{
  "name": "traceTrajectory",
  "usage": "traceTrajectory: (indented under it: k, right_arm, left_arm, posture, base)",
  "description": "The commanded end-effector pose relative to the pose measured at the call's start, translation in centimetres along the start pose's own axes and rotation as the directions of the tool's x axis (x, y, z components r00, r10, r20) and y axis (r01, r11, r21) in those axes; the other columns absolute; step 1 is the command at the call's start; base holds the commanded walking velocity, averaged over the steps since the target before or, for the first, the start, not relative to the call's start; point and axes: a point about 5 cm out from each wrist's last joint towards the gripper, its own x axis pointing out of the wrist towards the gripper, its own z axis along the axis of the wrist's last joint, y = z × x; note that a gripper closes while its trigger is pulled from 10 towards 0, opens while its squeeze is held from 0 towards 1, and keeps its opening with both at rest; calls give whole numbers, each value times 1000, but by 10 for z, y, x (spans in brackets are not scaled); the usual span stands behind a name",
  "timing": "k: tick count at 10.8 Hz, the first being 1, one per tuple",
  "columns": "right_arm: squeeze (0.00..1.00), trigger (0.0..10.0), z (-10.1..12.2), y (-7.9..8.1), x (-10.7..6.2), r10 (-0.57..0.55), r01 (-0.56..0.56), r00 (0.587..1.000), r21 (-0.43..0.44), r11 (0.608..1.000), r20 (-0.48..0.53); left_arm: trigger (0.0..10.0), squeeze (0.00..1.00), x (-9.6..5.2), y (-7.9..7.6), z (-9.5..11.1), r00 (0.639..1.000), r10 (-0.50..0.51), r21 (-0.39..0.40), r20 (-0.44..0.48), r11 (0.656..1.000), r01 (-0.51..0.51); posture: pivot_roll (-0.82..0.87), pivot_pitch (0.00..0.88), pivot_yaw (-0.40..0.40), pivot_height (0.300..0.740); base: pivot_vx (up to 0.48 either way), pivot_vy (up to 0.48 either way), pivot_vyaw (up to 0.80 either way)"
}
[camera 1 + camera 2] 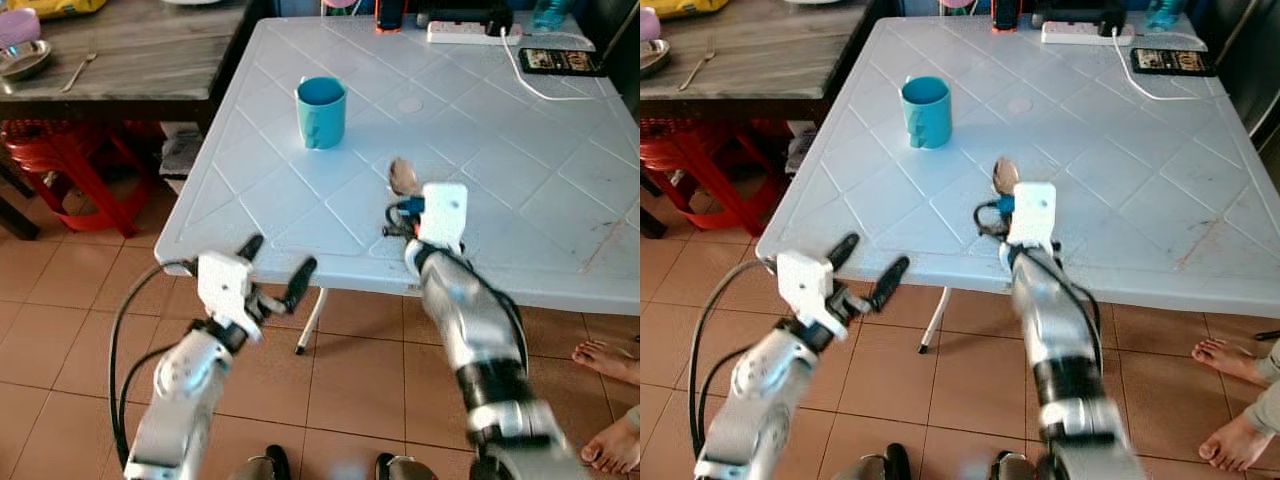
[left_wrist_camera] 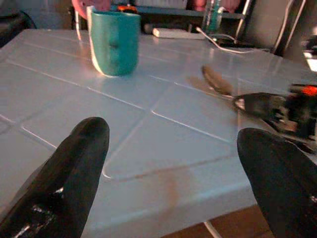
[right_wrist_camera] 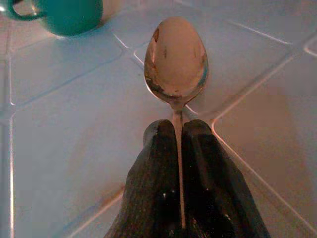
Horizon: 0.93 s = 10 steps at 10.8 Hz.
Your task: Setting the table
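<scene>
White plastic table (image 1: 520,200) holds one teal ceramic mug (image 1: 321,111); right gripper (image 3: 178,136) pinches a metal spoon (image 3: 175,59), unplaced; left gripper (image 1: 275,268) gapes empty.

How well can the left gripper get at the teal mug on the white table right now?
Probably yes: the left gripper hangs open at the table's near edge, and bare tabletop lies between it and the mug.

- No readable text, labels, brands, nos. or signs anywhere.
- Dark flat device (image 1: 561,61) at far edge of white table (image 1: 520,200): bright marks on its face, too small/blurred to read.
- Teal mug (image 1: 321,111): plain, no print seen.
- White power strip (image 1: 468,33): no legible marking.
</scene>
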Motion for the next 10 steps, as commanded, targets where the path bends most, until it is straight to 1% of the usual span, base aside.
traceTrajectory:
  k: [1,2,4,5,6,8,10]
  right_arm:
    - [0,10000,-8,2,-9,4,-4,1000,-29,1000,5]
    - [0,10000,-2,-2,-15,-11,13,998,-43,999,60]
    - [0,10000,3,-14,-24,-56,62,992,-54,997,117]
    - [0,10000,5,-18,-26,-76,84,988,-61,995,133]
    - [0,10000,7,-19,-26,-80,91,986,-72,993,146]
    - [0,10000,8,-18,-27,-80,91,986,-65,994,145]
    - [0,10000,8,-14,-27,-73,85,986,-73,994,148]
  left_arm:
    - [10000,0,-2,6,-3,999,42,-8,-14,999,-42]
    - [10000,0,0,7,-2,999,51,-6,-10,999,-51]
    - [10000,0,5,8,-2,998,61,-11,-4,998,-61]
    - [10000,0,7,7,-1,998,60,-12,1,998,-60]
    - [10000,0,8,7,-1,998,60,-12,3,998,-60]
    - [10000,0,8,8,-2,998,66,-15,2,998,-66]
    - [10000,0,7,9,-2,997,74,-15,1,997,-74]
  posture:
    - [-39,197,92,740]
    - [-45,195,93,740]
    - [-58,189,96,740]
    - [-61,187,98,740]
    - [-62,186,100,740]
    - [-62,186,100,740]
    - [-55,187,95,740]
  base:
    - [0,0,0]
    - [0,0,0]
    - [0,369,0]
    - [0,458,0]
    - [0,461,0]
    - [0,480,0]
    - [0,480,0]
